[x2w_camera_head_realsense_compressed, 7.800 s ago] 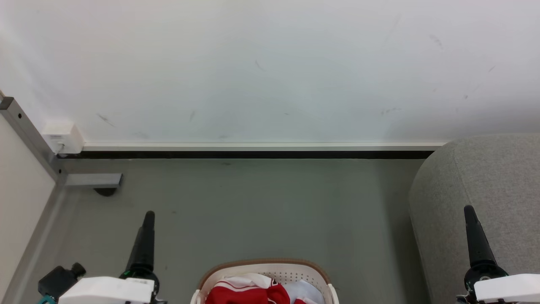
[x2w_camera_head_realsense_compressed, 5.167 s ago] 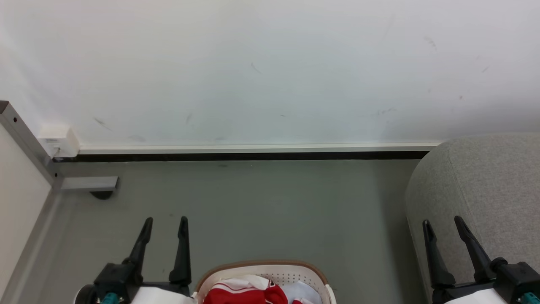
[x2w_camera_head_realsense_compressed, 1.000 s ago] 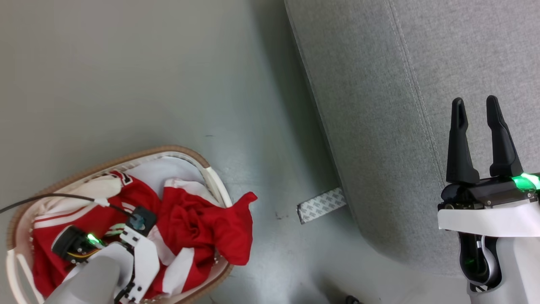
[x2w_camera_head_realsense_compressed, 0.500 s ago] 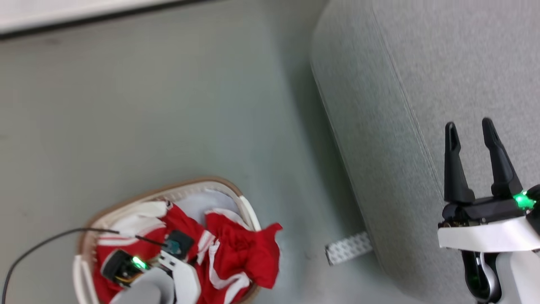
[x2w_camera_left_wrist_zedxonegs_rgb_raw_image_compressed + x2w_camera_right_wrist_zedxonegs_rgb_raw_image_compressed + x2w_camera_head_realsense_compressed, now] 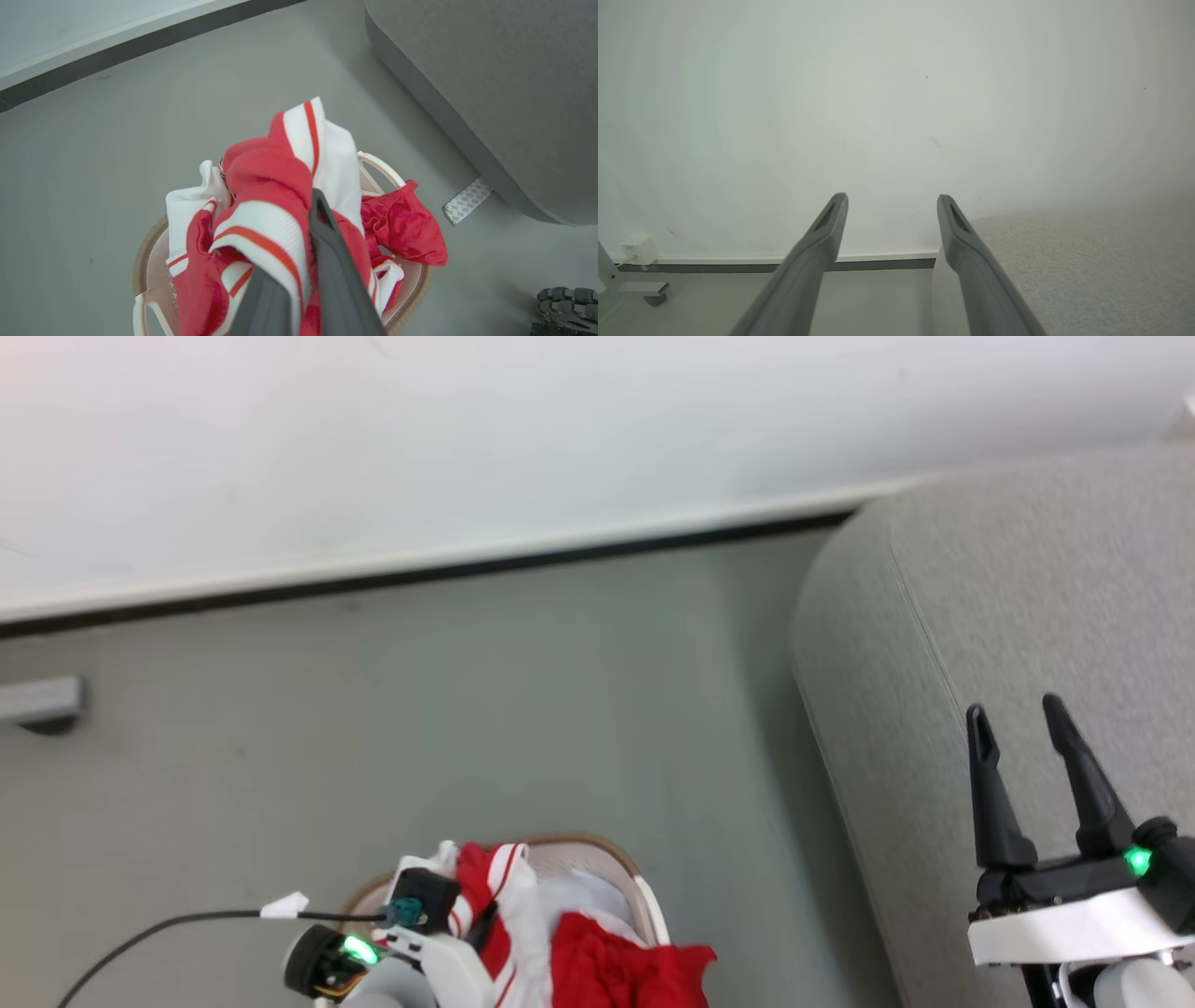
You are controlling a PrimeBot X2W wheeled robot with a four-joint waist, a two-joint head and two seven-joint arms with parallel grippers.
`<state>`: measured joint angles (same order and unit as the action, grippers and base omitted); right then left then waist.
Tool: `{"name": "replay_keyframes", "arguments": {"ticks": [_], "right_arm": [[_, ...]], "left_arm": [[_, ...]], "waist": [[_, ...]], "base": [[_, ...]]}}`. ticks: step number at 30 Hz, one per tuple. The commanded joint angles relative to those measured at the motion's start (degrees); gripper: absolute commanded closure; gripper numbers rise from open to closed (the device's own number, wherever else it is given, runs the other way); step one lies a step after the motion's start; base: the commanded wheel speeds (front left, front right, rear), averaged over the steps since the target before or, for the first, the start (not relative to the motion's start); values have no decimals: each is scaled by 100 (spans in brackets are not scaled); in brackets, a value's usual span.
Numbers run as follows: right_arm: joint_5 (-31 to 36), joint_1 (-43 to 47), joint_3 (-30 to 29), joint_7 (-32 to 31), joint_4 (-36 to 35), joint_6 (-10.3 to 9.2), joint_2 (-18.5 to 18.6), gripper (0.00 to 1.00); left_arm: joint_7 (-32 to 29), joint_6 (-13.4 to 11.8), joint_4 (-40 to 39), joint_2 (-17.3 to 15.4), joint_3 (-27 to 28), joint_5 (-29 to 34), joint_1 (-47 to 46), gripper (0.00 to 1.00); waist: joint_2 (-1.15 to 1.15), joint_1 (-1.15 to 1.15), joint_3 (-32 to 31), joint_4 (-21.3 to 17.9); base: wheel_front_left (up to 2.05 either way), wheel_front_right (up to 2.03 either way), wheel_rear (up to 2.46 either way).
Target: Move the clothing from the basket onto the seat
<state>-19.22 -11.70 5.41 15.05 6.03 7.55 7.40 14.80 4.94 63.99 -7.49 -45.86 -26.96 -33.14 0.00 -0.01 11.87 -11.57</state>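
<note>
Your left hand (image 5: 301, 219) clamps the jersey (image 5: 261, 186) above the basket (image 5: 140, 261); your right hand (image 5: 1019, 714), well right of it, stands apart.

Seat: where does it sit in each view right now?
Head view: the seat fills the right side.
Left wrist view: seat in the upper right corner.
Right wrist view: seat in the lower right corner.
Shared landmark: the dark skirting strip at the wall's foot.

Clothing (image 5: 261, 186) — soft cloth; basket (image 5: 152, 273) plastic
</note>
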Motion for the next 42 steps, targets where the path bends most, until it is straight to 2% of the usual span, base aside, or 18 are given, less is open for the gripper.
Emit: {"name": "replay_keyframes", "arguments": {"ticks": [1, 7, 15, 27, 33, 42], "right_arm": [[-30, 107, 12, 18, 33, -12, 44, 0], [-44, 361, -34, 17, 77, -12, 5, 0], [-44, 576, 37, 10, 73, -12, -45, 0], [-79, 693, 269, -37, 147, -12, -13, 0], [-104, 653, 436, -70, 141, -12, 5, 0], [-135, 607, 677, -75, 112, -12, 102, 0]], "left_arm": [[44, -35, -100, 11, 48, -119, 102, 100], [38, -375, -1398, -173, 378, 2, 442, 100], [18, -730, -3399, -560, 609, 141, 707, 100], [-877, -1248, -6116, -1216, 745, 436, 423, 100], [-1273, -1405, -6780, -1331, 852, 450, 234, 100], [-1376, -1468, -6898, -1320, 868, 324, 260, 100]], "waist": [[0, 1, -405, 332], [0, 1, -841, 552], [0, 1, -1021, 760], [0, 1, -1266, 829], [0, 1, -1277, 816], [0, 1, -1207, 793]], "base": [[0, 0, 0], [0, 0, 0], [0, 0, 0], [0, 0, 0], [0, 0, 0], [0, 0, 0]]}}
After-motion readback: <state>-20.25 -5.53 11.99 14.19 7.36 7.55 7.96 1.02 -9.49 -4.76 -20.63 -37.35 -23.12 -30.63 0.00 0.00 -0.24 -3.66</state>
